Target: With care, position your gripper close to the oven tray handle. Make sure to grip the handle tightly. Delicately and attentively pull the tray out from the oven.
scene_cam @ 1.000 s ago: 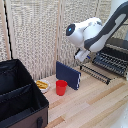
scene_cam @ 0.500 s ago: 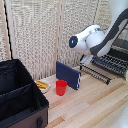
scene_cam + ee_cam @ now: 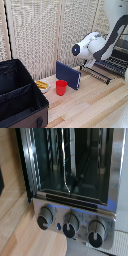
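In the exterior view the oven is cut off at the right edge. The oven's glass door, folded down open, sticks out of it over the table. The handle is the thin bar along the door's outer edge. My white arm bends down over the door's far end, and the gripper sits just above the handle; its fingers are hidden by the arm. The wrist view shows the oven up close, with rack bars inside and three knobs. No fingers show there.
An upright dark blue flat box stands just beside the oven door, on the exterior view's left. A red cup and a small plate of yellow food are nearby. A big black fabric case fills the left corner. Slatted panels stand behind.
The arm's wrist has come down toward the oven door's outer edge. The door, box and cup have not moved.
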